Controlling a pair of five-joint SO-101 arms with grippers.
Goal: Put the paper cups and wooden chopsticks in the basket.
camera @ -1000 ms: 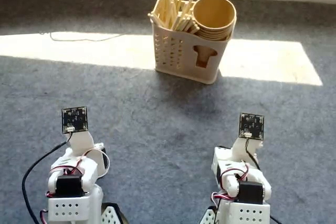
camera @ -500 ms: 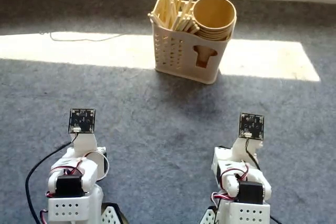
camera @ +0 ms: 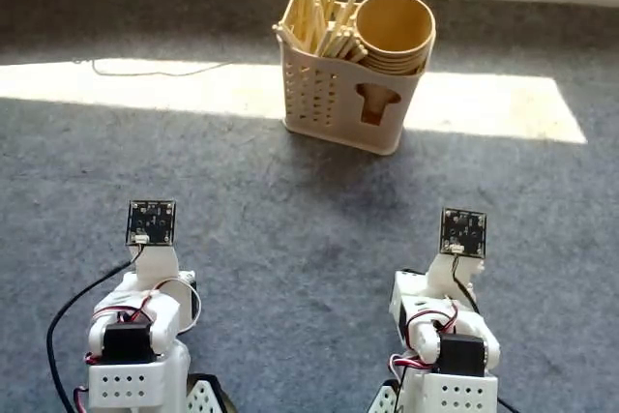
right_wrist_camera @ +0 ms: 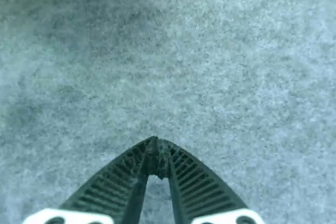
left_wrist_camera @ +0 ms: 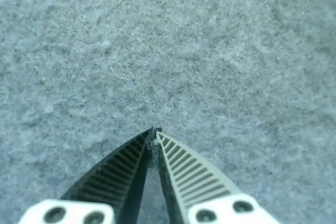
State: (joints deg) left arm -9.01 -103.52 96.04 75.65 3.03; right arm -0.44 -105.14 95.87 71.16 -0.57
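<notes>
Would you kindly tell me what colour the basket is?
The basket is cream, with small perforated holes; the high view shows it best.

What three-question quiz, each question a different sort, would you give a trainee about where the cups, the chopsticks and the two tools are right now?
1. True or false: the paper cups sit nested inside the basket.
2. The wooden chopsticks are: A) standing on end in the basket next to the cups; B) lying flat beside the basket; C) tucked inside the top cup.
3. Fill in: the left tool and the right tool are both ___ and hold nothing.

Key: 1 true; 2 A; 3 shut.
</notes>
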